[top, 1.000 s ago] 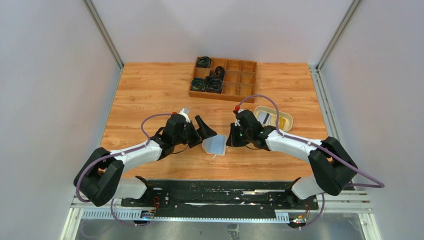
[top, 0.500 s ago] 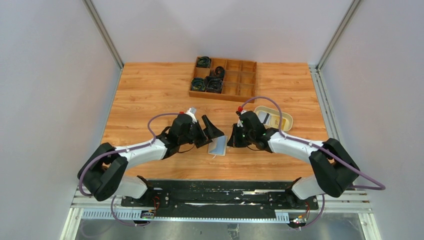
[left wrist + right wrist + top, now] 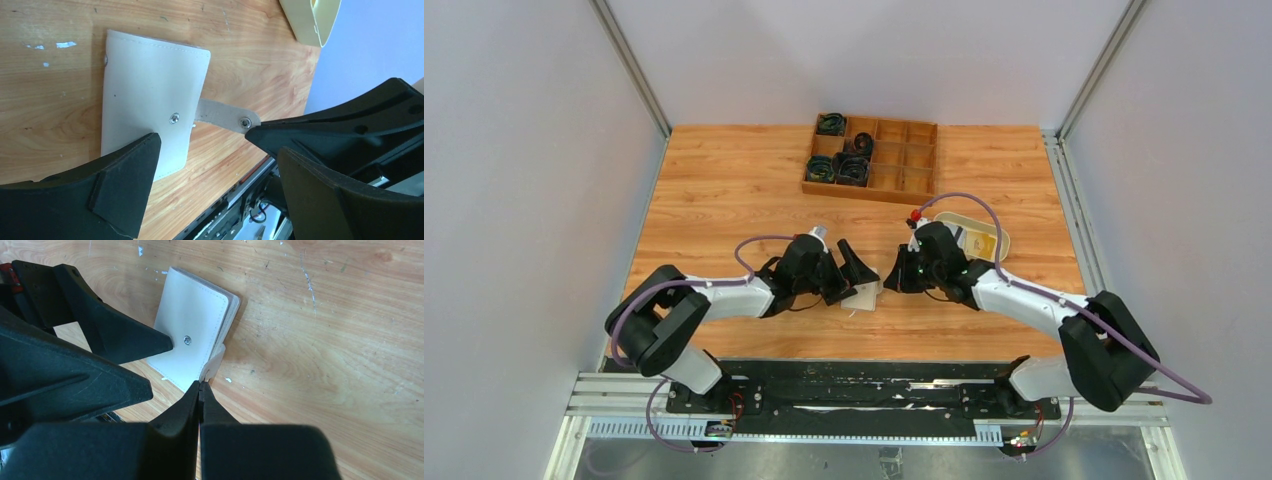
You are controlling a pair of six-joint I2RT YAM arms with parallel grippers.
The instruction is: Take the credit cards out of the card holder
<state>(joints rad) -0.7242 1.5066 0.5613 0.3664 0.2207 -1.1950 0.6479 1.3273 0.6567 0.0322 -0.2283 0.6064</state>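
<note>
While the small beige stitched folding card holder (image 3: 150, 90) lies closed on the wooden worktop (image 3: 325, 340), the right end effector (image 3: 200, 386) pinches its snap tab (image 3: 220, 114). The left end effector (image 3: 215, 152) is spread wide and grips nothing, with one finger over the holder's cover.

L tool (image 3: 217, 145) spread wide, R tool (image 3: 200, 386) clamped

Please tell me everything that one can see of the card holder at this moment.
The card holder is a small off-white folding wallet, leather-like, with stitched edges. Folded but unsnapped, it lies flat on the wooden table. A metal stud sits on its top face. Its tab, a snap at its end, sticks out sideways, pinched by the shut right gripper. The open left gripper straddles it, one finger over its face; contact is unclear.
</note>
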